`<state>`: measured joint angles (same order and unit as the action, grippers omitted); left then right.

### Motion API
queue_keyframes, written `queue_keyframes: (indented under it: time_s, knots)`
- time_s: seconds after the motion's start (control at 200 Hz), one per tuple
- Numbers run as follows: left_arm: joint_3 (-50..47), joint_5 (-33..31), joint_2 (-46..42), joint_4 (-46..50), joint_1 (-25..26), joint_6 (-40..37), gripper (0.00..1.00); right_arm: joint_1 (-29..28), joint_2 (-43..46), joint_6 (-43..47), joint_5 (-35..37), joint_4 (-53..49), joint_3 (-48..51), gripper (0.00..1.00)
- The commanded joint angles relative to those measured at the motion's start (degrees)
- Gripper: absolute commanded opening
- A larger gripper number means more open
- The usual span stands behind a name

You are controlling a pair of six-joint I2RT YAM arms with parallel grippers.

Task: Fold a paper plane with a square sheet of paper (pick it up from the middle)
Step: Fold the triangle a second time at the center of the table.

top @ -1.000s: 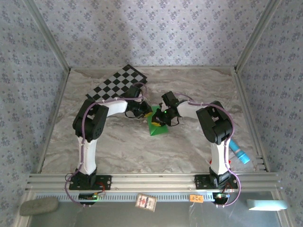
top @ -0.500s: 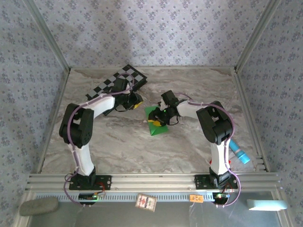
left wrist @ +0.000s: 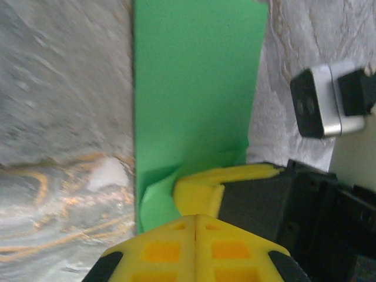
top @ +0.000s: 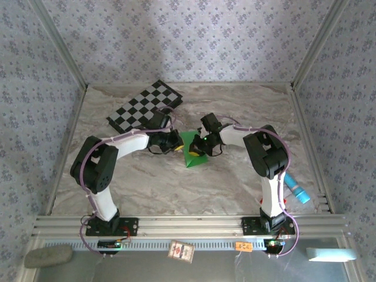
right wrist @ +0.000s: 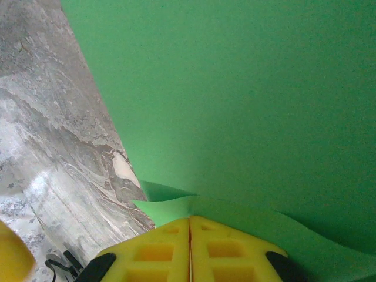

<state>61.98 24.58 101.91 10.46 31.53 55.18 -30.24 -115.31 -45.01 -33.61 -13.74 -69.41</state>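
This was a lab-style robot test booth, not a living space. The left arm [top: 101, 170] and right arm [top: 269, 158] were bolted to an aluminium rail [top: 188, 224] at the near edge of a marble-patterned table [top: 235, 182]. Floral-patterned panels [top: 188, 41] in metal posts [top: 56, 44] walled 3 sides. A checkered calibration-style board [top: 141, 107] lay at the back.

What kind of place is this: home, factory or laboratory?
Probably a laboratory test cell: two robot arms bolted to an aluminium rail, a checkered board on the table, patterned panels enclosing it.
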Motion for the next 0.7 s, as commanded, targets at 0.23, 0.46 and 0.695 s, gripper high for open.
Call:
queue_keyframes:
  time_s: [0.23,0.46,0.695]
  knots:
    - [3.2,-1.1,5.4,0.7,2.6,0.0,0.0,0.3,-1.5,0.7,2.0,-3.2,0.6,0.06]
    - [5.1,-1.7,7.5,2.1,2.6,-0.7,0.0,0.3,-1.4,0.3,1.7,-2.5,0.6,0.05]
    - [5.7,-1.7,9.1,3.7,2.7,-1.0,0.0,0.3,-1.2,-0.2,1.2,-1.8,2.7,0.05]
